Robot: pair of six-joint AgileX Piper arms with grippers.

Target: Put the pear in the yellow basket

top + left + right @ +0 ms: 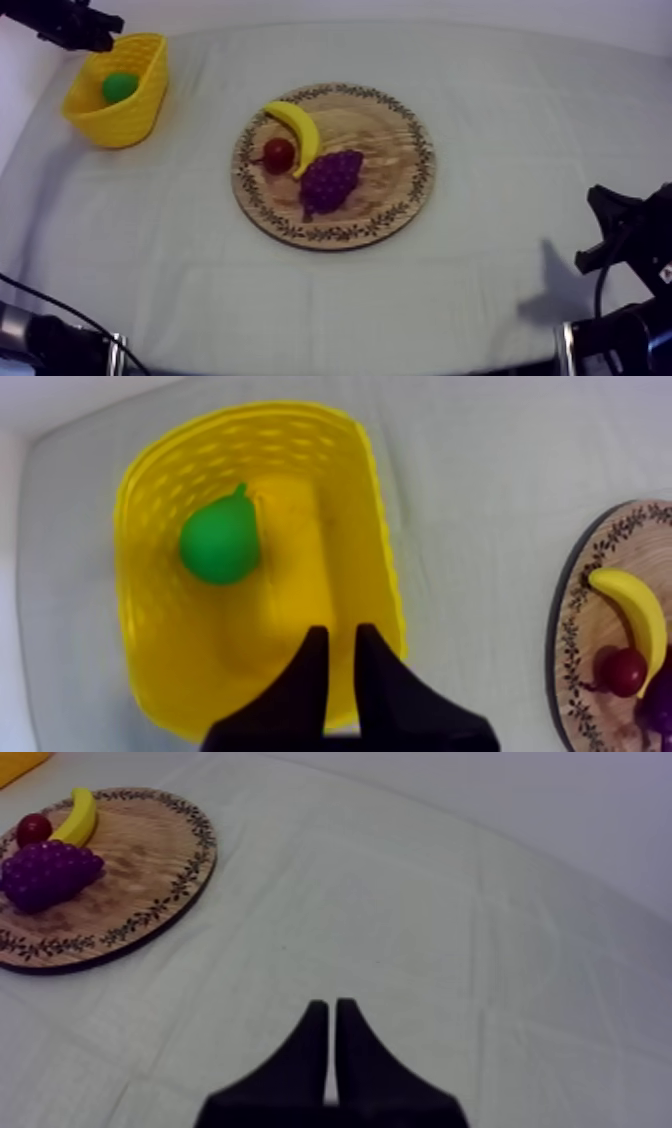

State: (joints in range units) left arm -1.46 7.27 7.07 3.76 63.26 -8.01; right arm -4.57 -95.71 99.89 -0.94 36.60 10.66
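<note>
Green pear (pixel 220 544), lying on its side inside the yellow basket (pixel 150 676), just beyond the left gripper (pixel 341 632), round wooden board (pixel 612 541) well aside

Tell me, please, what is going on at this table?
The pear lies in the basket, so the task looks done. The left claw hangs nearly shut and empty over the basket. The right claw rests shut above bare cloth. The banana, grapes and small red fruit lie on the board.
</note>
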